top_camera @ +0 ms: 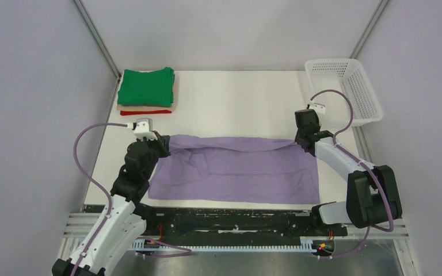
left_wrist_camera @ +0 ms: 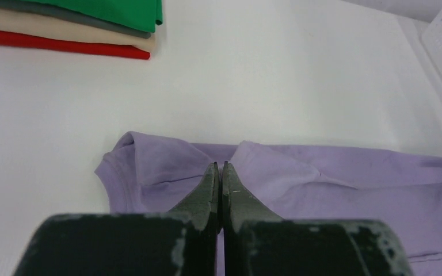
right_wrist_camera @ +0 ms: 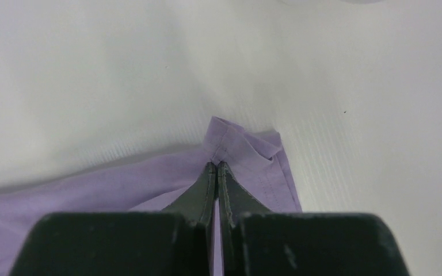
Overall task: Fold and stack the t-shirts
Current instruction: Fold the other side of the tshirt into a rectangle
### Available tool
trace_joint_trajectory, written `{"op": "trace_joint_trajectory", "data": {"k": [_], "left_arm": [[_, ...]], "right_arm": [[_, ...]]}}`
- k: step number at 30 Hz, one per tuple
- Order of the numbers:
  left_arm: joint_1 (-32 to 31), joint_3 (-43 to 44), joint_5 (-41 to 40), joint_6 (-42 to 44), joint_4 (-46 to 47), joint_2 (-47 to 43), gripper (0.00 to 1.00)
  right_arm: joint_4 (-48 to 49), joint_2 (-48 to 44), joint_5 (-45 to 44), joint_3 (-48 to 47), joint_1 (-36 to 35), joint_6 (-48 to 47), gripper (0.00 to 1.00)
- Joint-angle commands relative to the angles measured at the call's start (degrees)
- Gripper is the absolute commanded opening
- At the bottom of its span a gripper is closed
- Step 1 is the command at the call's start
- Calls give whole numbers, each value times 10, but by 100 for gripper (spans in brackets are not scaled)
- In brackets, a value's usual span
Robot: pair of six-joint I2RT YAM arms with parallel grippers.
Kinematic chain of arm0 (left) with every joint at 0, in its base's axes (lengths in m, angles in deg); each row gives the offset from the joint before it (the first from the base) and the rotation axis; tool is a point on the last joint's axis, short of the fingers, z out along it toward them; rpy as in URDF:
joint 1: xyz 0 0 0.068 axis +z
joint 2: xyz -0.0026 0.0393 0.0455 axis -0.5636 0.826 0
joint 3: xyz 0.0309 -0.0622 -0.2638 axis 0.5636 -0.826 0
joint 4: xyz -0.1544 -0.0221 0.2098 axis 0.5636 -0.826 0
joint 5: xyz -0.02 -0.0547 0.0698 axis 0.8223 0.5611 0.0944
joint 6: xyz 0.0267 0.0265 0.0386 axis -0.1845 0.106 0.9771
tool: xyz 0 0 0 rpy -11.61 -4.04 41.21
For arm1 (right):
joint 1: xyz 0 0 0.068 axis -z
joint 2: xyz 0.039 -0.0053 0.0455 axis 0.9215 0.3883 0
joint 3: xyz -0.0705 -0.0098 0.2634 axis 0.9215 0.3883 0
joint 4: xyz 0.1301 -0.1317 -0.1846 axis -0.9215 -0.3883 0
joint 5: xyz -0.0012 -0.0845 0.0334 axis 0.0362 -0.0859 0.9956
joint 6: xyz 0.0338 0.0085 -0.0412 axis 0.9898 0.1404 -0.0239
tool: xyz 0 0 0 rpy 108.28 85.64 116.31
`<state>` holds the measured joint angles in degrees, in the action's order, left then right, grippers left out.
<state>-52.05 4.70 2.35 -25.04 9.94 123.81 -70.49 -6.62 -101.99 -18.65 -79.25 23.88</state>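
Since the lavender t-shirt (top_camera: 236, 169) lies stretched left-to-right across the middle of the top view, my left gripper (left_wrist_camera: 218, 167) is pinching its far-left corner and my right gripper (right_wrist_camera: 216, 165) its far-right one, with the folded stack (top_camera: 147, 92) upper left, nearer my left arm.

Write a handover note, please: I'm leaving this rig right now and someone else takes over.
Left pincer: shut on the far left corner of the lavender t-shirt.
Right pincer: shut on its far right corner.
Things: the lavender t-shirt lies spread across the near part of the table. The green t-shirt, tan t-shirt and red t-shirt lie folded in a stack, green on top, at the far left corner. The white mesh basket sits far right.
Done: those shirts folded and stacked.
Left: fold the lavender one and put it on the stack.
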Motion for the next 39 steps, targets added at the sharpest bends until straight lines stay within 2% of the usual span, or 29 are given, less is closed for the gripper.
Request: {"op": "trace_joint_trajectory", "data": {"k": [1, 16, 27, 31, 36, 39], "left_arm": [[0, -33, -39, -59, 4, -50, 2], [0, -83, -100, -94, -34, -223, 2], [0, -129, -82, -162, -111, -388, 2], [0, -130, -101, -206, -167, -395, 2], [0, -128, -108, -218, -189, -397, 3], [0, -128, -103, -222, -196, -397, 11]], "right_arm": [[-26, -38, -8, 7, -11, -17, 0], [-95, -110, -23, 19, -35, -26, 0], [-105, -154, 0, 59, -39, -38, 1], [-98, -161, 4, 77, -39, -34, 2], [-82, -175, 6, 105, -39, -24, 4], [-80, -182, 21, 121, -39, -18, 5]]}}
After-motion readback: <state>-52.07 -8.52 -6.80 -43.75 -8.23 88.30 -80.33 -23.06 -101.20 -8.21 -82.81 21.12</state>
